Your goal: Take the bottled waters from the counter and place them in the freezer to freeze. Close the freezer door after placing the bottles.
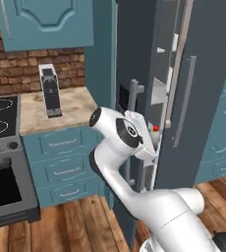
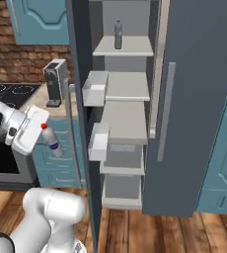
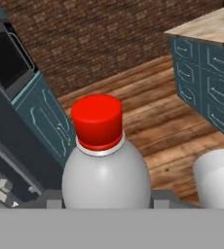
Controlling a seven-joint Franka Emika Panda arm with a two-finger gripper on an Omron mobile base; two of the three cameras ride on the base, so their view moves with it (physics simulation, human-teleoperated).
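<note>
A small white bottle [image 2: 51, 141] with a red cap is clamped by its body in the gripper [image 3: 106, 202], fingers nearly closed around it, and is carried tilted beside the open freezer [image 2: 123, 118]. It is judged light, smooth and slightly squashy (likely slippery), so the body suits gripping better than the cap.

Your two base views look forward from behind the arm, left and right, sharing the open freezer [image 2: 125, 113] and counter [image 1: 70, 106]. Your hand view sits close above the bottle [image 3: 104, 165].
</note>
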